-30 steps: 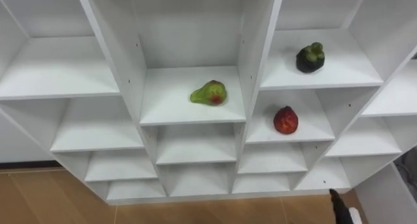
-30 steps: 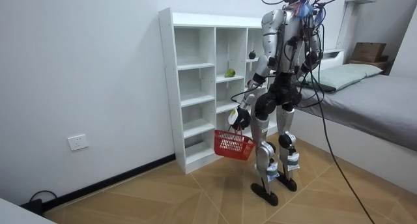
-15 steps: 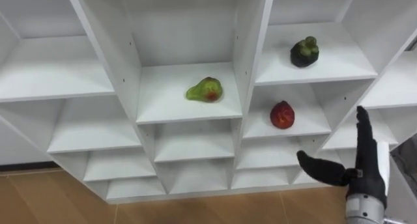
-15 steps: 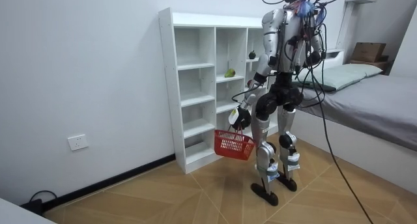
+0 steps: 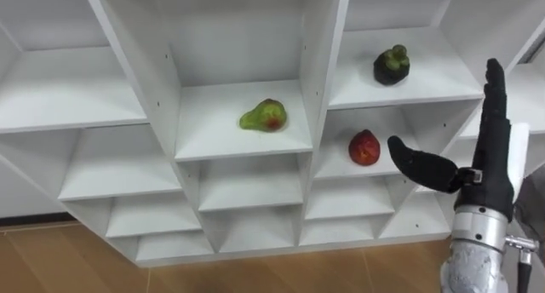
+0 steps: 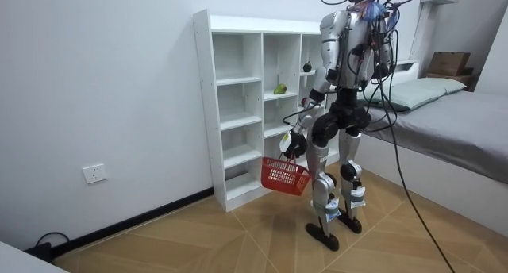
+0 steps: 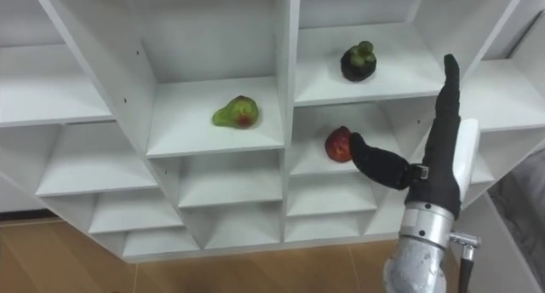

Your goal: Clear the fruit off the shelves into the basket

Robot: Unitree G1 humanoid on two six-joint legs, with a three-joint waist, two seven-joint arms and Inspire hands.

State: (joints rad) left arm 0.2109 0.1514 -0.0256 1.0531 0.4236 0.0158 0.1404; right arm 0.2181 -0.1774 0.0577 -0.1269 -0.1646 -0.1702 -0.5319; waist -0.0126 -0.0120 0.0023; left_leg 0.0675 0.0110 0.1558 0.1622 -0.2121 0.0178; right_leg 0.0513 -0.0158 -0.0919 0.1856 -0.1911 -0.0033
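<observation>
Right hand (image 5: pixel 481 169), fingers released, hovers at 3 o'clock of the red fruit (image 5: pixel 364 147), apart from it. Left hand (image 6: pixel 290 144) grasps the basket (image 6: pixel 284 176).

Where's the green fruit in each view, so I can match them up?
Left eye view: green fruit on a middle-column shelf, left of centre.
Right eye view: green fruit, same shelf, left of centre.
Room view: green fruit, small, middle column, above centre.
Shared landmark: dark fruit, next column right, slightly higher.
</observation>
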